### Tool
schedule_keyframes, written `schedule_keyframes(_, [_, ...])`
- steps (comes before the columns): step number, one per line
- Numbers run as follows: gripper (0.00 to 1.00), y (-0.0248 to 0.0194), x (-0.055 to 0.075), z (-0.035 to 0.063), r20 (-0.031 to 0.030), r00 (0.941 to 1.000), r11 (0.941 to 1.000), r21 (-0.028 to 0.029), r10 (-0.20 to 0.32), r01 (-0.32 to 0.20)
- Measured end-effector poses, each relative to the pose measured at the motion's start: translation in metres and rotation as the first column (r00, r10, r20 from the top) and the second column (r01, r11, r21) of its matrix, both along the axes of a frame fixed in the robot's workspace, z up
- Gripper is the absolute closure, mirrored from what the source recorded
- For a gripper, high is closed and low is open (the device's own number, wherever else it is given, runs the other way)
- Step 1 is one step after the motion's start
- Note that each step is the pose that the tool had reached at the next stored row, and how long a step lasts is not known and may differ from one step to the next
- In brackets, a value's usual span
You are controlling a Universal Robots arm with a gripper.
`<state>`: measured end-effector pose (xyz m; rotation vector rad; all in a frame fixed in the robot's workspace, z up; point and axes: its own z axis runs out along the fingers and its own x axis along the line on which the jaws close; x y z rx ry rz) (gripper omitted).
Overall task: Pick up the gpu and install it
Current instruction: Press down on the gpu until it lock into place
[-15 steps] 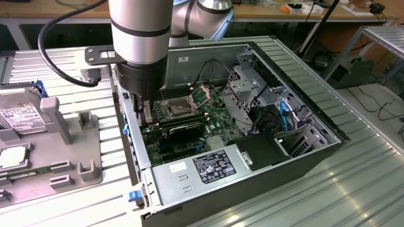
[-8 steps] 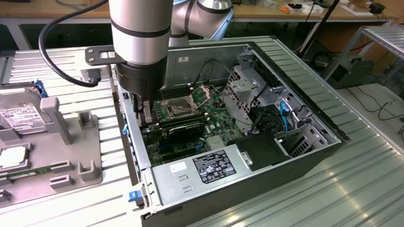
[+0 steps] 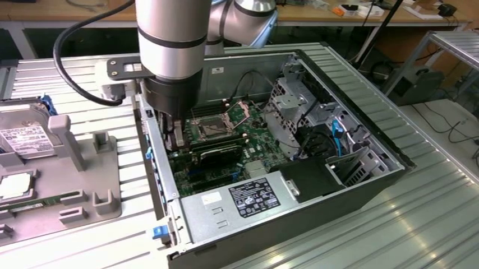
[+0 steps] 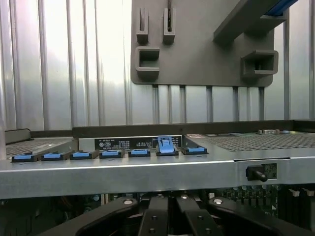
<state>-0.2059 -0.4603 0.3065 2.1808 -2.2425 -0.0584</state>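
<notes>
The gpu (image 3: pixel 219 153) is a dark flat card with a green edge. It lies low across the motherboard inside the open computer case (image 3: pixel 374 140), just below the processor socket (image 3: pixel 212 128). My gripper (image 3: pixel 175 136) reaches down into the case at the wall on the exterior view's left, over the card's end there. Its fingers (image 4: pixel 156 219) are shut, pressed close together. They don't pinch the card's edge; whether they rest on it is hidden. In the wrist view the case's rear wall carries a row of blue slot clips (image 4: pixel 110 154), and one clip (image 4: pixel 166 145) stands raised.
A grey fixture tray (image 3: pixel 82 168) lies on the slatted table on the exterior view's left, holding a silver hard drive (image 3: pixel 21 139) and a green memory stick (image 3: pixel 41 200). The power supply (image 3: pixel 243 203), drive cage (image 3: pixel 290 106) and loose cables (image 3: pixel 338 137) crowd the case.
</notes>
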Motion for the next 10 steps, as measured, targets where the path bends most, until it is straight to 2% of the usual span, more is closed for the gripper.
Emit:
schedule_keyframes(3, [0.89,0.0001,0.004,0.0002,-0.0003,1.0000,1.0000,0.0002,0.000,0.000])
schedule_keyframes(10, [0.89,0.0012,0.028,0.0001,-0.0003,1.0000,1.0000,0.0047,0.000,0.000])
